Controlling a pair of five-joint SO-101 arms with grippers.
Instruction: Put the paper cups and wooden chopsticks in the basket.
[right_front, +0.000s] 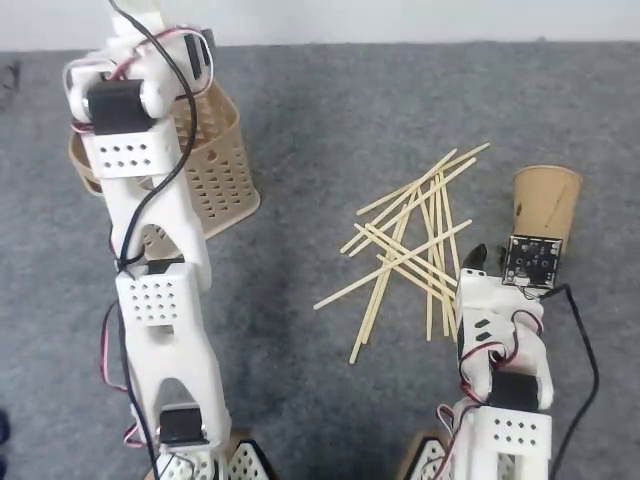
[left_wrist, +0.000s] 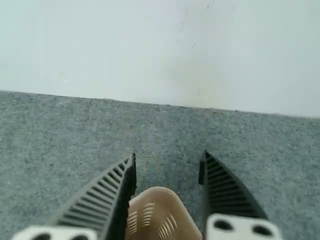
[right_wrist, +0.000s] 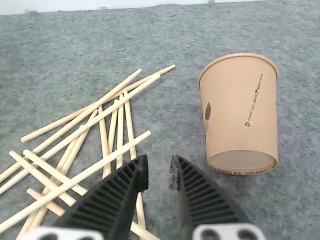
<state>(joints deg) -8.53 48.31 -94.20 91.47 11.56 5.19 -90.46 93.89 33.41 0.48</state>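
One paper cup sits just beside the right pincer, barely parted and empty.

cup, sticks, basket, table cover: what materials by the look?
Cup: paper, matte tan wall with small print. Chopsticks: bare pale wood, unfinished look. Basket: likely moulded plastic, beige, slotted walls. Table cover: grey felt or short-pile carpet, going by the fuzzy texture.

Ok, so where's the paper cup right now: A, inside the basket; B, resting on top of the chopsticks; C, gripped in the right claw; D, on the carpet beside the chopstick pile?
D: the paper cup sits on the grey carpet beside the scattered chopsticks. It is clear of the right claw and far from the basket.
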